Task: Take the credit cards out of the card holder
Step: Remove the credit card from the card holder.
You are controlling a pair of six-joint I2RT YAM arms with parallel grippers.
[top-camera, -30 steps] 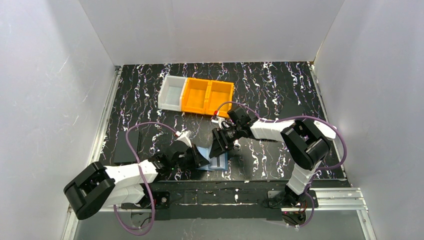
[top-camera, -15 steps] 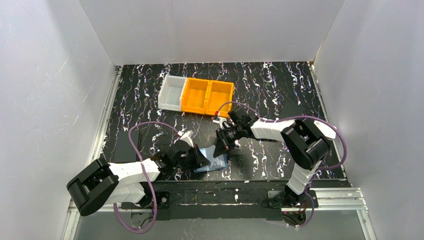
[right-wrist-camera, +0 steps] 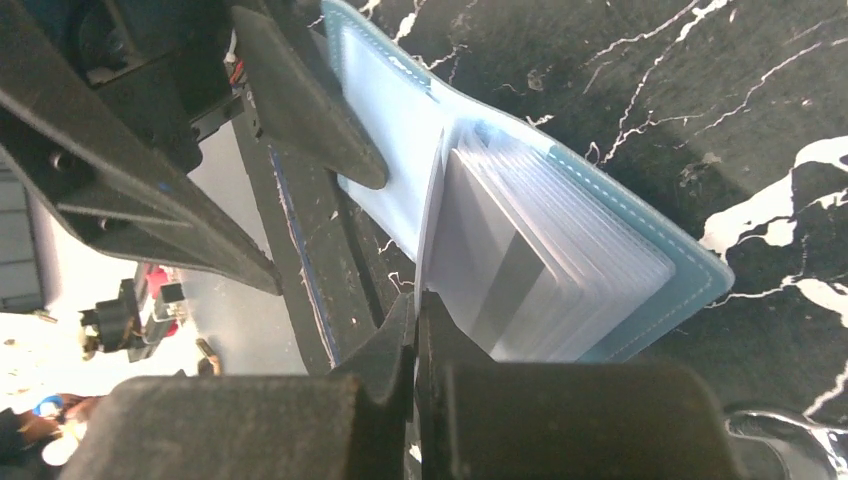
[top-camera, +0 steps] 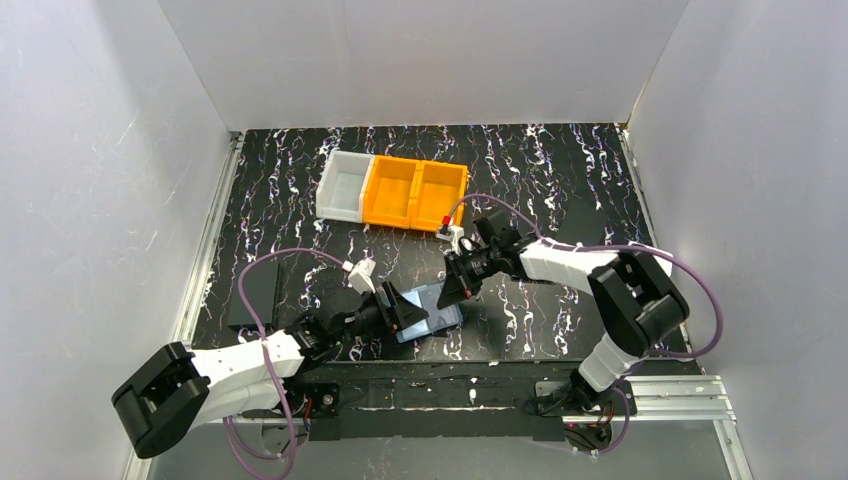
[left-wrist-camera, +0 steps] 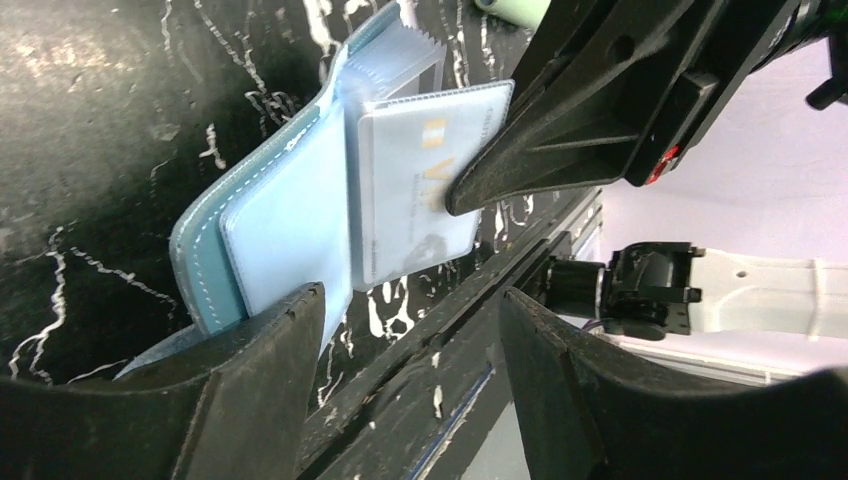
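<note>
At the near edge of the table (top-camera: 560, 180), the blue card holder (top-camera: 428, 312) lies open. One finger of the spread-open left gripper (left-wrist-camera: 410, 300) appears to rest on its flap, while the right gripper (right-wrist-camera: 417, 300) is clenched on the edge of a clear pocket (right-wrist-camera: 430, 230) that holds a pale credit card (left-wrist-camera: 405, 190). Whether those tips have the card itself or only the plastic cannot be told. If only the plastic, a pull would likely drag the whole holder from under the left finger and leave the card inside.

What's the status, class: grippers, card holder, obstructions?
Left gripper open, one finger on card holder cover. Right gripper shut on top pocket, credit card inside. Nothing in the way.
</note>
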